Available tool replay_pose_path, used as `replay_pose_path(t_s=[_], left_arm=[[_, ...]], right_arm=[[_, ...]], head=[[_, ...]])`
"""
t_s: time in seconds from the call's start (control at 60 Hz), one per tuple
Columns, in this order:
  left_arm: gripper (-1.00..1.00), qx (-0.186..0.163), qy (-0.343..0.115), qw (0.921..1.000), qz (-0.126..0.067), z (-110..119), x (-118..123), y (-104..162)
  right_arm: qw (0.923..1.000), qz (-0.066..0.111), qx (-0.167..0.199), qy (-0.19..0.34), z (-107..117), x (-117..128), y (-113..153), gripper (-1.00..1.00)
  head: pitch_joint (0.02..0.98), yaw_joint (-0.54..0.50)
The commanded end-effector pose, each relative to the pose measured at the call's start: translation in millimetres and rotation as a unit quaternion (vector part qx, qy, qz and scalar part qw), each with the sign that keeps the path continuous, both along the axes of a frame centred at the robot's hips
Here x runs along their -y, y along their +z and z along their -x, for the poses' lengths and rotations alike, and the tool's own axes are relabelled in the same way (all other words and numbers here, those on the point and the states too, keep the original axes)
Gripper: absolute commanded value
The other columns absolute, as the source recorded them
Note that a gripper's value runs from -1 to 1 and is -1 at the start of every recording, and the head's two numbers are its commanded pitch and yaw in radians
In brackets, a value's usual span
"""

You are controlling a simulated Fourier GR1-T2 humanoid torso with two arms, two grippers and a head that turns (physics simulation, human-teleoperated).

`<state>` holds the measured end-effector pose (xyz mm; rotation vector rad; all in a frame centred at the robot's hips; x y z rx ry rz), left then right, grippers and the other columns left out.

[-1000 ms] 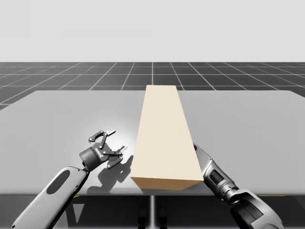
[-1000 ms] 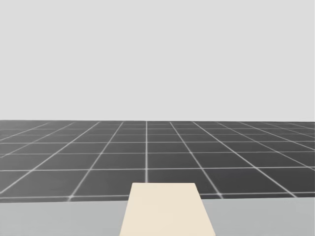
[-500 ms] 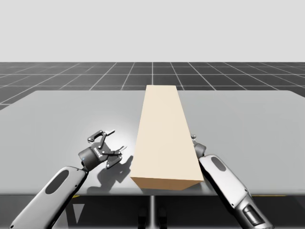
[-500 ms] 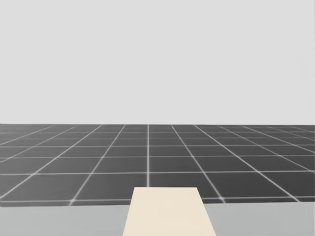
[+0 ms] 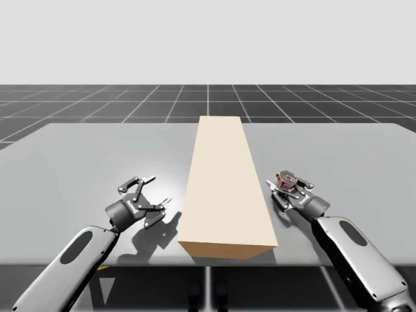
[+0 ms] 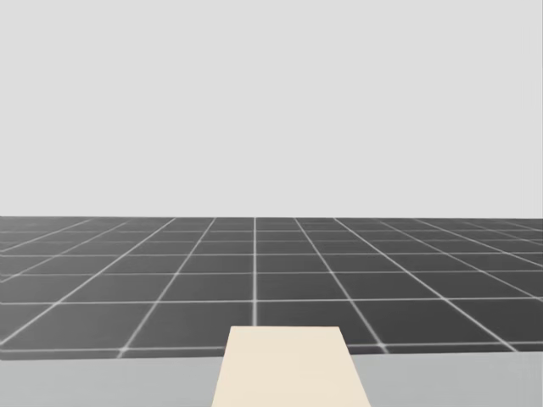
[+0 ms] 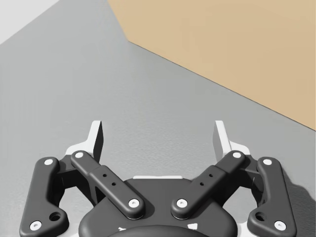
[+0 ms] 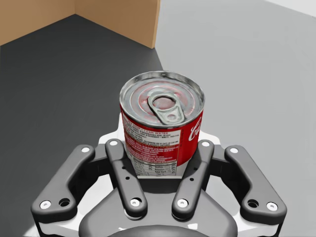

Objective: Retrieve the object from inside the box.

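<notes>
A long tan box (image 5: pixel 224 188) lies along the middle of the grey table (image 5: pixel 97 156). To the right of the box my right gripper (image 5: pixel 288 187) holds a red can (image 5: pixel 285 178) with a silver pull-tab lid. In the right wrist view the red can (image 8: pixel 163 123) stands upright between the fingers (image 8: pixel 124 163) of my right gripper (image 8: pixel 163 155), which is shut on it, with the box's wall (image 8: pixel 113 17) behind. Left of the box my left gripper (image 5: pixel 160 191) hovers open and holds nothing. In the left wrist view my left gripper (image 7: pixel 159 136) has bare table between its fingers and the box (image 7: pixel 237 44) ahead.
The head view looks over the far end of the box (image 6: pixel 288 369) and the table's back edge (image 6: pixel 102 373) to a dark gridded floor (image 6: pixel 254 280). Bare table lies on both sides of the box.
My right arm has swung out to the right from against the box's side, and the red can now shows in its gripper. The left arm has barely moved. My head has turned slightly.
</notes>
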<state>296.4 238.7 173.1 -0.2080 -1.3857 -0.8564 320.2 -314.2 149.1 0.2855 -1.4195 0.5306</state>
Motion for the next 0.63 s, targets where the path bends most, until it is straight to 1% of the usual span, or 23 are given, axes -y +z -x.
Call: replay_pose_path(t_s=[0.017,0.05,0.1,0.15,0.167,0.25,0.35,0.417,0.5,0.567,0.6,0.617,0.633], left_arm=[[-1.0,0.0,0.002,1.0,0.001,0,-1,0],[-1.0,0.0,0.001,1.0,0.003,0,-1,1],[-1.0,0.001,0.002,1.0,0.003,0,-2,1],[-1.0,0.001,0.002,1.0,0.004,0,-2,1],[-1.0,0.001,0.003,1.0,0.004,0,-2,1],[-1.0,0.002,0.004,1.0,0.006,-1,-2,1],[-1.0,0.002,0.004,1.0,0.008,-1,-3,2],[-1.0,0.002,0.005,1.0,0.008,-1,-3,2],[-1.0,0.003,0.005,0.9999,0.009,-1,-4,2],[-1.0,0.003,0.006,0.9999,0.01,-1,-4,3],[-1.0,0.003,0.007,0.9999,0.01,-1,-4,3],[-1.0,0.004,0.007,0.9999,0.01,-1,-4,3],[-1.0,0.004,0.007,0.9999,0.01,-1,-4,3]], right_arm=[[0.9962,-0.005,0.055,-0.068,-22,20,36,1.0],[0.9962,-0.007,0.054,-0.068,-22,19,41,1.0],[0.9949,-0.005,0.063,-0.079,-23,17,51,1.0],[0.9932,-0.012,0.073,-0.09,-27,13,66,1.0],[0.9928,-0.012,0.076,-0.092,-28,13,69,1.0],[0.9893,-0.02,0.099,-0.105,-35,8,99,1.0],[0.9852,-0.018,0.129,-0.112,-42,0,131,1.0],[0.9822,-0.02,0.146,-0.116,-46,-6,151,1.0],[0.9773,-0.029,0.168,-0.126,-48,-16,172,1.0],[0.9732,-0.034,0.183,-0.135,-48,-22,183,1.0],[0.9707,-0.041,0.191,-0.14,-48,-24,189,1.0],[0.9674,-0.046,0.201,-0.146,-47,-25,196,1.0],[0.9662,-0.048,0.205,-0.149,-47,-26,199,1.0]], head=[[0.107,-0.04],[0.106,-0.05],[0.106,-0.05],[0.104,-0.04],[0.104,-0.04],[0.102,-0.04],[0.104,-0.05],[0.104,-0.05],[0.104,-0.04],[0.103,-0.04],[0.102,-0.04],[0.101,-0.04],[0.101,-0.04]])
